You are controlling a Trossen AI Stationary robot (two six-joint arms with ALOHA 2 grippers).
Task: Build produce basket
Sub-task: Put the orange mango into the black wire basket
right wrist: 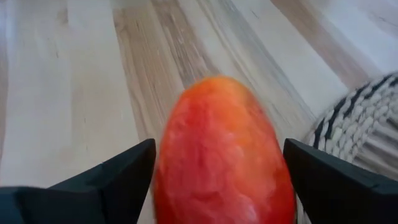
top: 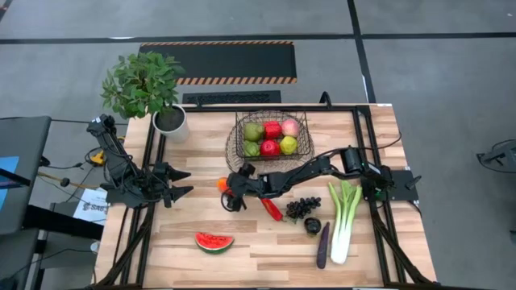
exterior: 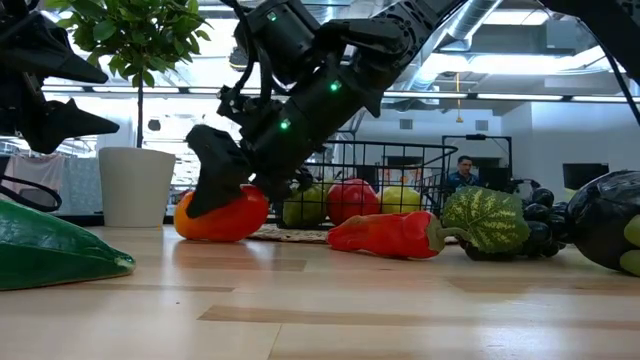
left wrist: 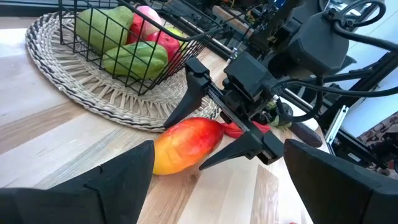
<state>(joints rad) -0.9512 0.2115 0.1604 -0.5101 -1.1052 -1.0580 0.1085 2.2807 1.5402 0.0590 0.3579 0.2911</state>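
The mango (left wrist: pixel 185 145) is straddled lengthwise by the spread right claw (left wrist: pixel 208 134), its tip pointed away; nothing clamped.

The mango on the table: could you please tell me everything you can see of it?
The mango is smooth, oval, red shading to yellow-orange at one end. It lies on its side on the wooden table, beside the woven mat under the basket. The right gripper straddles it with fingers open either side, not yet closed.
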